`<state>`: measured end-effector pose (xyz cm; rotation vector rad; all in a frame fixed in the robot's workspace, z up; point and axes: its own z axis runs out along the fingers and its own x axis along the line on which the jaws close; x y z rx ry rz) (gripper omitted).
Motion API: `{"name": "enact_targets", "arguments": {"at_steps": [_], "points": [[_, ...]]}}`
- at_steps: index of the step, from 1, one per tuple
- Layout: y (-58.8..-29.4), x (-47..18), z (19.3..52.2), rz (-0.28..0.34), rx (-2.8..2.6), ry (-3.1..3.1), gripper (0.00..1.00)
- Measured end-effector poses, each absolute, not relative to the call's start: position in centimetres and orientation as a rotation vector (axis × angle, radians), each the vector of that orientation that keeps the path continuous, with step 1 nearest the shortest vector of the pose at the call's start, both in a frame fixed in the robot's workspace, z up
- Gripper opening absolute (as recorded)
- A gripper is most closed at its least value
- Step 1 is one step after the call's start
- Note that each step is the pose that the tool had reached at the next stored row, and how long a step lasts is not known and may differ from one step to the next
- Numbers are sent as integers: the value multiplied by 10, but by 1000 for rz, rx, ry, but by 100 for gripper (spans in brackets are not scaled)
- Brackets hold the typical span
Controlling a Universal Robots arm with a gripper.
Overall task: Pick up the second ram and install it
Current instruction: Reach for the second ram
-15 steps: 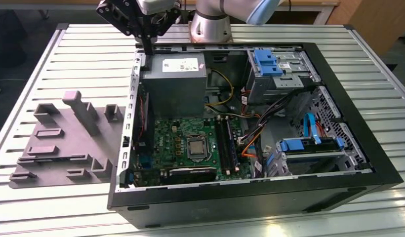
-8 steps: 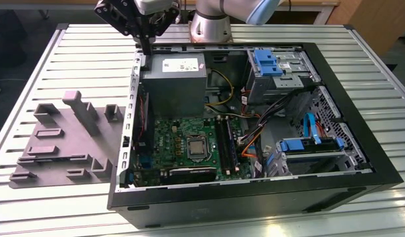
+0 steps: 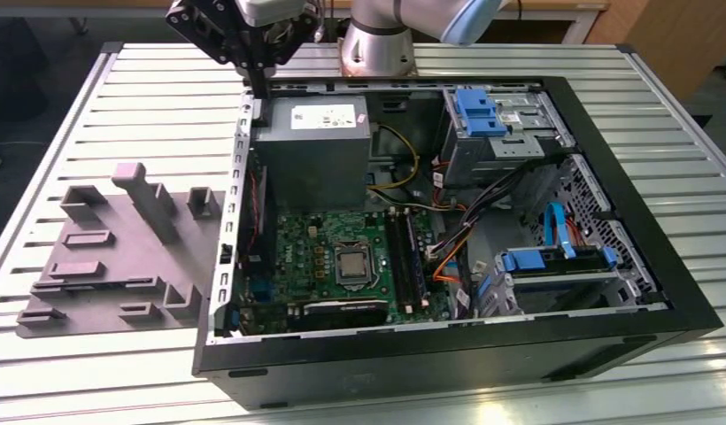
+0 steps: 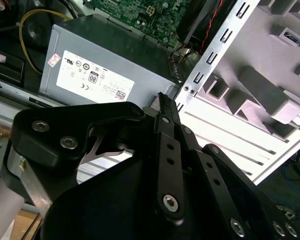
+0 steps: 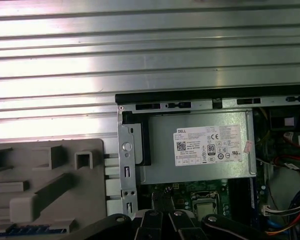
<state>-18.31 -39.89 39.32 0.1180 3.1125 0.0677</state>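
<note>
My gripper (image 3: 260, 88) hangs above the far left corner of the open computer case (image 3: 646, 266), over its metal edge beside the grey power supply (image 3: 313, 142). The black fingers (image 4: 162, 107) meet at their tips with nothing between them, and they also show in the first wrist view (image 5: 164, 216). The green board (image 3: 339, 257) lies on the case floor with its long black slots (image 3: 407, 261) to the exterior view's right of the processor socket. The second ram lies in the long holder of the grey tray.
A grey moulded tray (image 3: 104, 292) with raised blocks lies on the slatted metal table (image 3: 162, 97), left of the case in the exterior view. Blue drive brackets (image 3: 475, 111), cables and a second blue bay (image 3: 552, 261) fill the case's right side. The arm's base (image 3: 375, 49) stands behind.
</note>
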Motion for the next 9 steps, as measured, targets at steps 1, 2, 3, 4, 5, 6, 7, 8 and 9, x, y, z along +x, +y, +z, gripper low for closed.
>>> {"name": "enact_targets", "arguments": {"at_steps": [1,2,3,4,5,6,7,8,9], "points": [[-399,-184,393,68,118,3112,11],[-399,-184,393,68,118,3113,11],[-399,-184,393,68,118,3112,11],[-399,-185,393,68,118,3112,11],[-399,-185,393,68,118,3112,11],[-399,-186,393,68,118,3112,11],[-399,-186,393,68,118,3113,11],[-399,-187,393,68,118,3112,11],[-399,-188,393,68,118,3112,11]]}}
